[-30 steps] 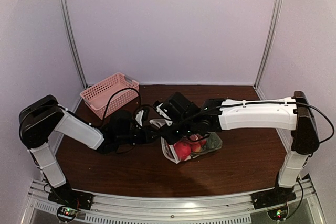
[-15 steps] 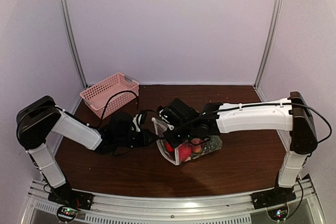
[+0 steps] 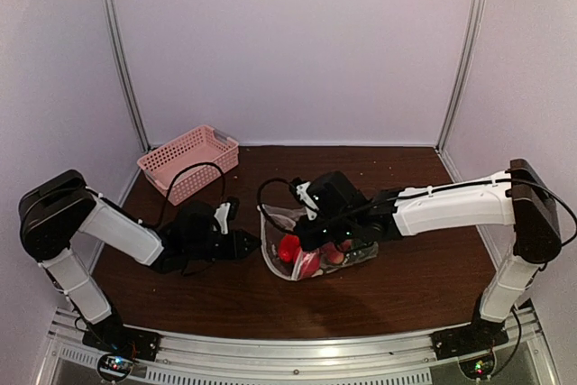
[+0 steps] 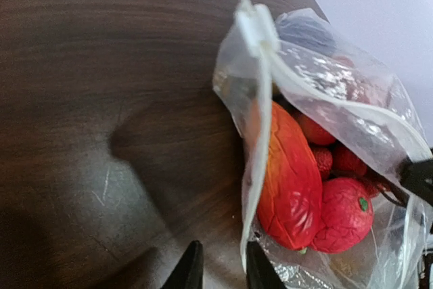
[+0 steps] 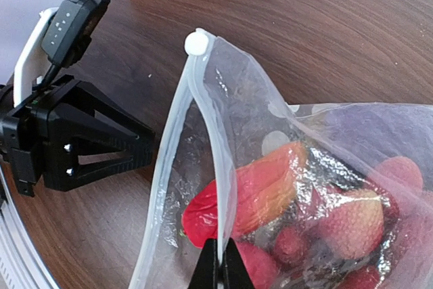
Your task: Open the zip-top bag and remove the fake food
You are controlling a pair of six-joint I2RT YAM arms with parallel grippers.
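Right gripper [image 5: 218, 265] is clamped shut on the zip-top bag [image 5: 257, 120]. Your right wrist view shows both fingers pinching 1 white zip strip of the bag's mouth from below.

Left gripper [image 4: 220, 272] has its jaws a narrow slot apart with nothing in them. In your left wrist view the other zip strip hangs just beside the right-hand fingertip [image 4: 256, 272], and I can't tell whether it touches. From the top camera the left gripper [image 3: 251, 245] sits low over the table [image 3: 406, 277], just left of the bag and apart from it.

The bag [image 3: 273, 221] is mid-table, between the 2 arms, lying on the wood with the mouth end lifted toward the left arm. The mouth gapes: the 2 strips split from a white corner tab [image 5: 196, 44] and spread apart.

The fake food [image 3: 290, 248] is all inside the bag. You can see 1 long red-orange piece [image 4: 291, 181] nearest the mouth, 1 round red piece [image 4: 342, 214] beside it, small red balls behind them, and something dark at the far end [image 4: 304, 32].

The pink basket [image 3: 187, 161] is at the back left, well apart from the bag.
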